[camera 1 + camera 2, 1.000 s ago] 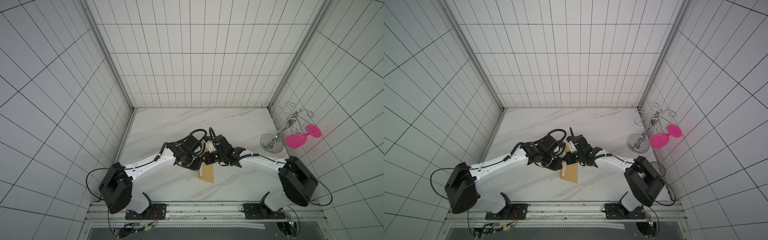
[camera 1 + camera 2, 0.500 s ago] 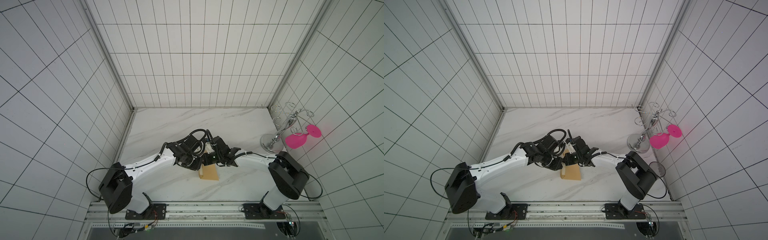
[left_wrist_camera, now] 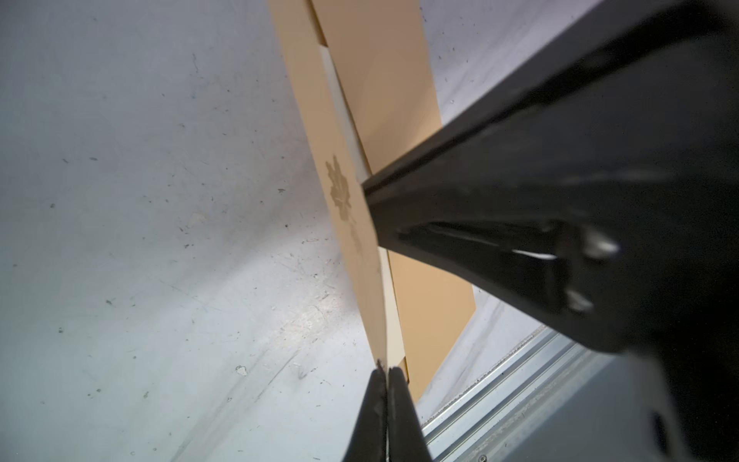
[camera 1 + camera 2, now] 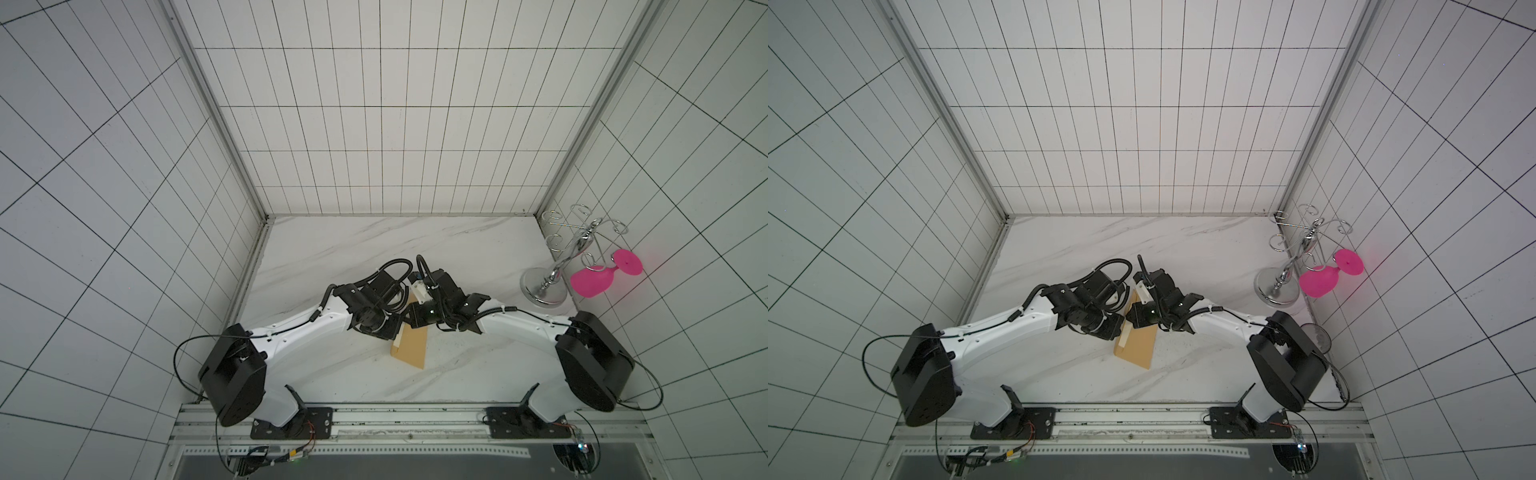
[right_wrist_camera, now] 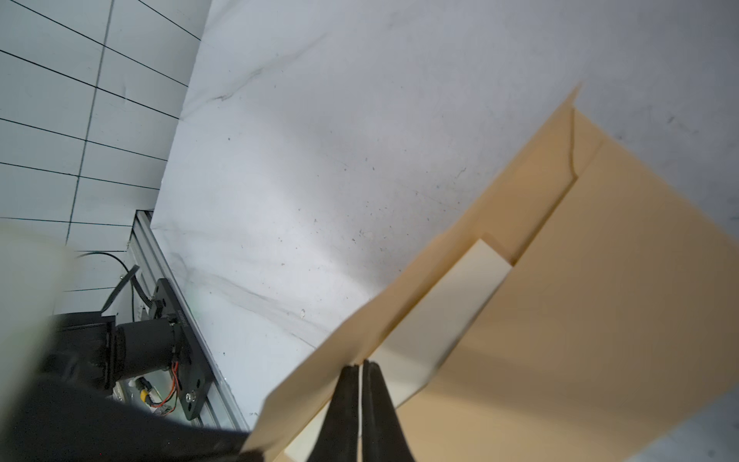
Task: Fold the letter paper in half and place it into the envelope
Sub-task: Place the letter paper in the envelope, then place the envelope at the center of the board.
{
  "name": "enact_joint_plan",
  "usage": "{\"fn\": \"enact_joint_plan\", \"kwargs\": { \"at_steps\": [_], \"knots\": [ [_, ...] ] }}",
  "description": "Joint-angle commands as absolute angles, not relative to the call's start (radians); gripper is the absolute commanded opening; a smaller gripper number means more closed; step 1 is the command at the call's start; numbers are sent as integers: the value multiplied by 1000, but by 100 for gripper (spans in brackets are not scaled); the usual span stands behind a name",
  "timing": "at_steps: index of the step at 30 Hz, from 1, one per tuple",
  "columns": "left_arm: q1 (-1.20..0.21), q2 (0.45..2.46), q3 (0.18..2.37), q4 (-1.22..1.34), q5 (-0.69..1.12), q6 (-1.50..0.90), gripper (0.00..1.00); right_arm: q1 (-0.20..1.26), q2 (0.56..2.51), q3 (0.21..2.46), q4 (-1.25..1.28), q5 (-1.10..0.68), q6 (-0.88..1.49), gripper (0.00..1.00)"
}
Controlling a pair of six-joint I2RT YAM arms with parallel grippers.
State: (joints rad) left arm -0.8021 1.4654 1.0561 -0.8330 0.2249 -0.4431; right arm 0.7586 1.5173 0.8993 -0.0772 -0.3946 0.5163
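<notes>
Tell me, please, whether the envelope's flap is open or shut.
Open: the left fingers pinch the flap of the envelope away from its body, and a strip of the letter paper shows in the gap.

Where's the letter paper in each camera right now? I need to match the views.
In a top view: the letter paper is a pale sliver on the envelope's edge toward the left arm.
In a top view: same sliver, same edge.
Left wrist: thin pale strip between flap and envelope body.
Right wrist: cream strip sticking out under the flap.
Shared landmark: the tan envelope.
</notes>
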Motion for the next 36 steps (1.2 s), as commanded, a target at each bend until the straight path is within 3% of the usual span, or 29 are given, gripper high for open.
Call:
{"fn": "enact_joint_plan", "kwargs": {
  "at_steps": [1, 7, 12, 13, 15, 18, 20, 22, 27, 32, 36],
  "knots": [
    [-795, 1495, 1059, -818, 151, -466, 0, 746, 1431, 1010, -244, -293, 442, 12],
    [-792, 1538, 1081, -818, 45, -498, 0, 694, 1342, 1001, -462, -134, 419, 13],
    [-792, 1567, 1121, -808, 11, -520, 0, 633, 1308, 865, -467, -134, 479, 13],
    [-793, 1576, 1126, -791, 32, -522, 3, 627, 1313, 848, -465, -138, 484, 13],
    [-793, 1602, 1127, -760, 110, -516, 20, 621, 1327, 822, -447, -145, 491, 12],
    [-802, 1658, 1137, -765, 125, -520, 23, 613, 1369, 803, -408, -176, 502, 12],
    [-804, 1682, 1135, -753, 116, -522, 35, 611, 1402, 789, -370, -202, 518, 12],
    [-802, 1698, 1153, -752, 94, -522, 40, 611, 1442, 770, -325, -224, 534, 12],
    [-783, 1690, 1242, -827, -32, -525, 38, 611, 1528, 741, -265, -254, 545, 8],
    [-727, 1561, 1287, -857, -66, -517, 33, 612, 1577, 730, -243, -262, 527, 8],
    [-664, 1506, 1223, -817, -128, -512, 28, 611, 1611, 721, -217, -283, 525, 7]
  ]
}}
